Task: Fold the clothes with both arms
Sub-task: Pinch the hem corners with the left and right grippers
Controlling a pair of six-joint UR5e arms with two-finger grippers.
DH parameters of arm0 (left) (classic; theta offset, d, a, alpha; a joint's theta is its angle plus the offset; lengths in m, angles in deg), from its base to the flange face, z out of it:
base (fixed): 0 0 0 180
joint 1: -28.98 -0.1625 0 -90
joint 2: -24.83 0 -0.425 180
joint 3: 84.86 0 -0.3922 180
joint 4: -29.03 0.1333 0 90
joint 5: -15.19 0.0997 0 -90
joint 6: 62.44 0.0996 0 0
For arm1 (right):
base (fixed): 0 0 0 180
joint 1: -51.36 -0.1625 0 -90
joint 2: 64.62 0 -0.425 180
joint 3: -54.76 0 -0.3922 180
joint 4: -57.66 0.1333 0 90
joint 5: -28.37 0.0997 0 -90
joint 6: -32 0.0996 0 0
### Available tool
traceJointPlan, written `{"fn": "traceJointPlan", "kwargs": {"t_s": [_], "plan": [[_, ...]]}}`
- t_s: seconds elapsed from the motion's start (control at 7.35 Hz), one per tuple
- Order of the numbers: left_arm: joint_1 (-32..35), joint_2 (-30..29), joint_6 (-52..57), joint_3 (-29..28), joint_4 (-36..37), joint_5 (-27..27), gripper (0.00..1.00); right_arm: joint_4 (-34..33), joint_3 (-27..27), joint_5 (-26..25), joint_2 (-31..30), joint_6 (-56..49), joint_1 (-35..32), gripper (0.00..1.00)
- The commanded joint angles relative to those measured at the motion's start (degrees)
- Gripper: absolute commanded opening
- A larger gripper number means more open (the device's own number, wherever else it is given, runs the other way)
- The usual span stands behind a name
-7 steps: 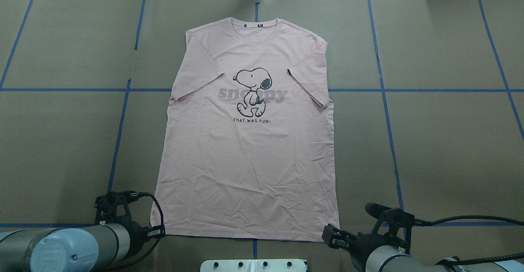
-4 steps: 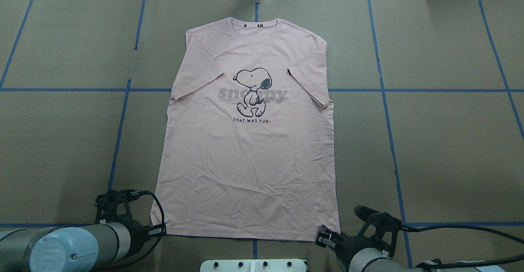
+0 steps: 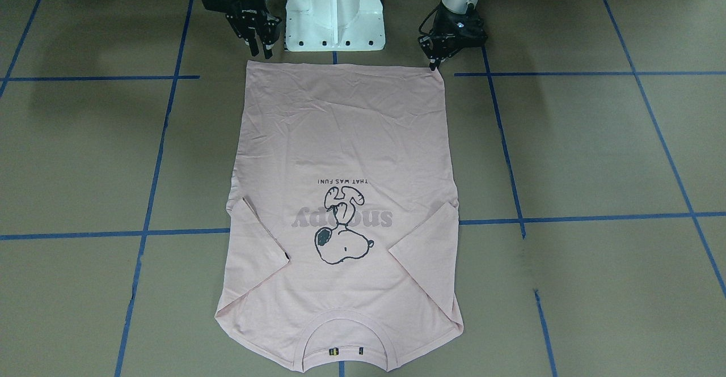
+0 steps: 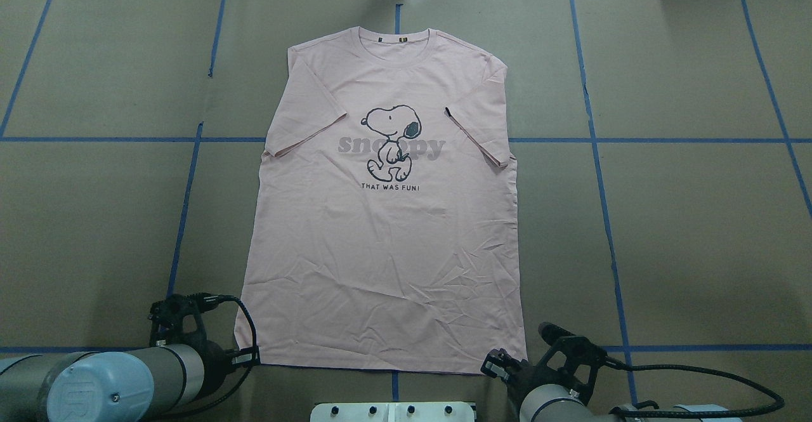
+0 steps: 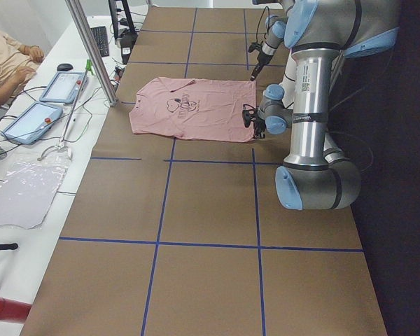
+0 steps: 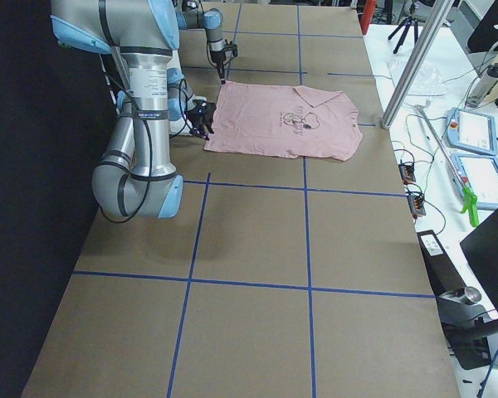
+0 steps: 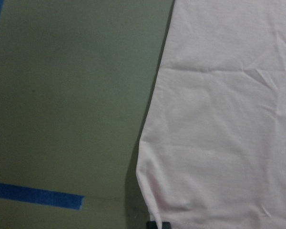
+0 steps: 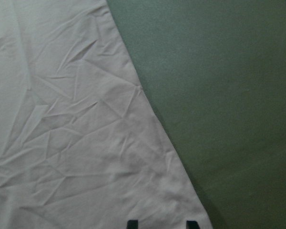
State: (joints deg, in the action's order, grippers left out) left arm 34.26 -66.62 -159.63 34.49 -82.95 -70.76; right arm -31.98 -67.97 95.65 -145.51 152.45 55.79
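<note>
Left gripper (image 3: 433,64), front-facing view: fingers are pressing together, tip touching one hem corner of the T-shirt (image 3: 340,139); I am not able to tell whether cloth is caught between them. Right gripper (image 3: 260,51) is hanging spread at the other hem corner. Overhead, I am seeing the T-shirt lying flat and print up on the brown table (image 4: 698,231), collar away from the robot, both sleeves lying folded in over the body. Side views are showing the grippers too small to judge. Left wrist view is showing two dark fingertips (image 7: 155,224) at the pink corner. Right wrist view is showing two fingertips (image 8: 132,223) standing apart over wrinkled hem.
</note>
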Motion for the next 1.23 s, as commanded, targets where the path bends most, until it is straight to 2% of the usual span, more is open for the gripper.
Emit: {"fn": "traceJointPlan", "kwargs": {"t_s": [0.0, 0.95, 1.09], "plan": [[0.1, 0.0, 0.0, 0.0, 0.0, 0.0, 0.00, -1.0, 1.2, 0.1, -0.1, 0.0, 0.0, 0.46], [0.0, 0.0, 0.0, -0.1, 0.0, 0.0, 0.00, -1.0, 3.0, 0.0, -0.1, 0.3, 0.1, 0.49], [0.0, 0.0, 0.0, -0.1, 0.0, -0.1, 0.00, -1.0, 3.0, -0.1, 0.0, 0.4, 0.2, 0.32]]}}
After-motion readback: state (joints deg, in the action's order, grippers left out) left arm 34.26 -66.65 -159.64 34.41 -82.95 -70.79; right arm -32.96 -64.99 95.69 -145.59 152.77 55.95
